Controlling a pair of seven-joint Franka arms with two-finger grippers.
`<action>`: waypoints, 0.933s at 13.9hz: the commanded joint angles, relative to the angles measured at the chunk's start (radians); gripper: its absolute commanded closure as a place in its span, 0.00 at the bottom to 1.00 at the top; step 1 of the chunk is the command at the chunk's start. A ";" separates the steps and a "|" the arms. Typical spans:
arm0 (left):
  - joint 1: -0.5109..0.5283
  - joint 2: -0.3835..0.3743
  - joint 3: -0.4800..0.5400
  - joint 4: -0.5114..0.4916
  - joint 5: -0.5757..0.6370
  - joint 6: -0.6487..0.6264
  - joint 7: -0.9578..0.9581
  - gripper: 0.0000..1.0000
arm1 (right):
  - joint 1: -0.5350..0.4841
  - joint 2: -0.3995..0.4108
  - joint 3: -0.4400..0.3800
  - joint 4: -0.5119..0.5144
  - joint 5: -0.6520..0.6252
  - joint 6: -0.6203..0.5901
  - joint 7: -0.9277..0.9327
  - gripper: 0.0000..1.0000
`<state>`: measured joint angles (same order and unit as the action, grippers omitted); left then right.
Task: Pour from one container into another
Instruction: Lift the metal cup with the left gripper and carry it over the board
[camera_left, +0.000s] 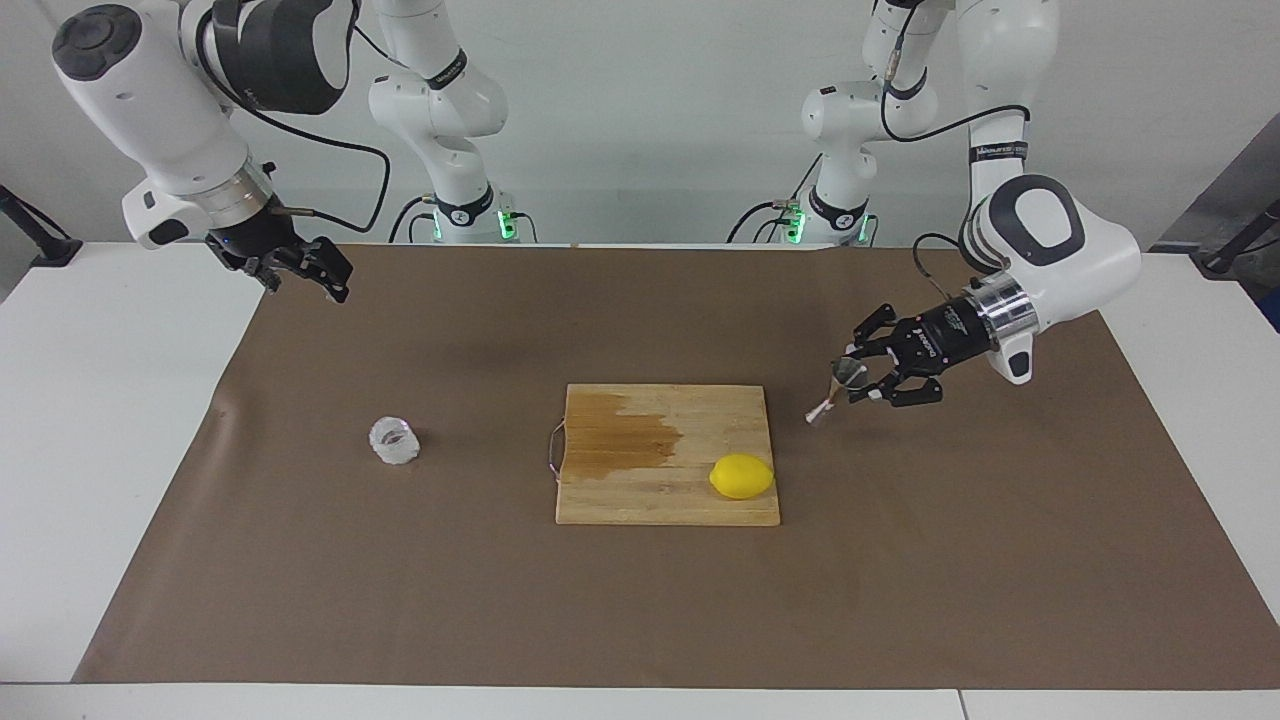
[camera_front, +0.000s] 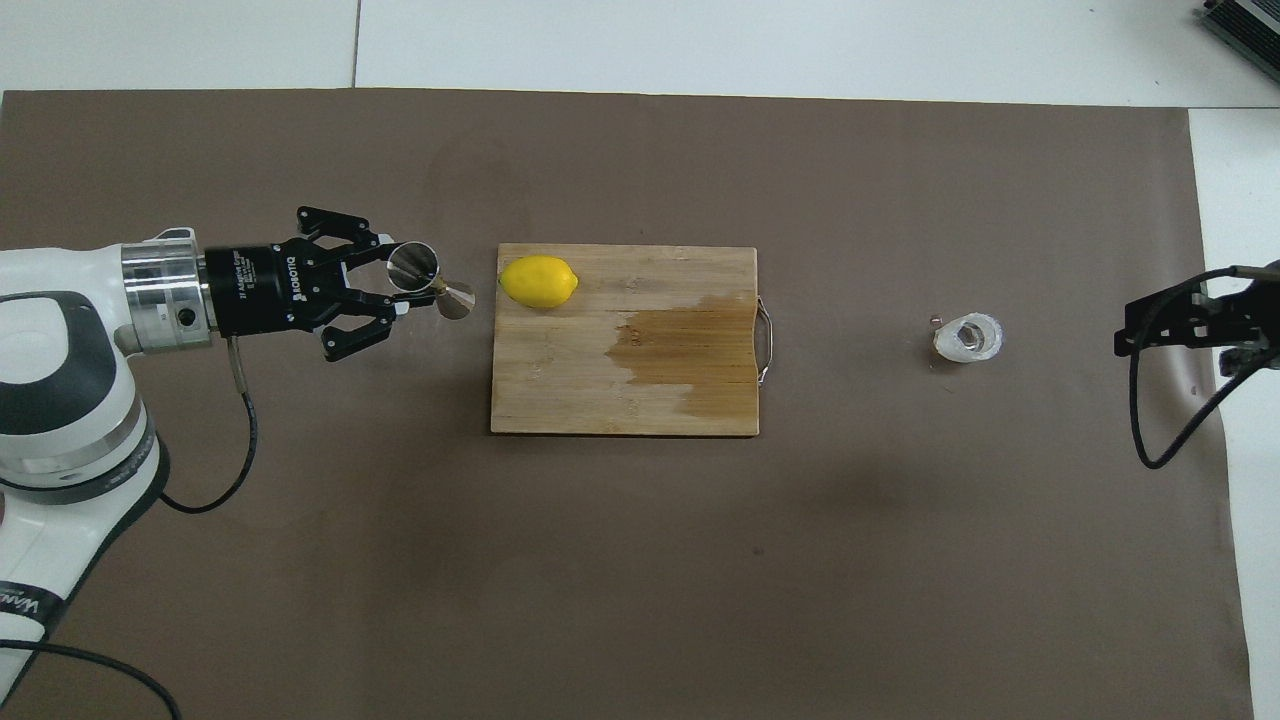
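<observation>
Now your left pincer (camera_left: 853, 381) pinches the steel jigger (camera_left: 835, 392), tilted, in the air just beside the cutting board (camera_front: 600, 400).
Your right pincer (camera_left: 305, 277) waits spread over the worktop's (camera_left: 120, 420) brown mat; overhead, the frame edge cuts it off. You can't make out what's in the faceted glass cup (camera_left: 394, 441), standing toward the right arm's end.

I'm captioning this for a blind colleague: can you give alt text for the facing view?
The left gripper holds a steel jigger in the air beside a cutting board bearing a lemon. The glass cup stands untouched; the right gripper waits open.
</observation>
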<state>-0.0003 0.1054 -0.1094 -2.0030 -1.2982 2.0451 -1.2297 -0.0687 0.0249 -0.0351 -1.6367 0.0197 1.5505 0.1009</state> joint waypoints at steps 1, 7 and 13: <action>-0.110 -0.013 -0.021 -0.017 -0.082 0.175 -0.045 1.00 | -0.005 -0.008 0.001 -0.011 0.017 0.008 0.013 0.00; -0.335 0.007 -0.026 -0.013 -0.289 0.531 -0.050 1.00 | -0.005 -0.008 0.001 -0.011 0.017 0.008 0.013 0.00; -0.369 0.143 -0.202 0.128 -0.377 0.881 -0.054 1.00 | -0.005 -0.008 0.001 -0.011 0.017 0.008 0.013 0.00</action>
<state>-0.3635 0.1754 -0.2831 -1.9622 -1.6513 2.8470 -1.2772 -0.0687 0.0249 -0.0351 -1.6367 0.0197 1.5505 0.1009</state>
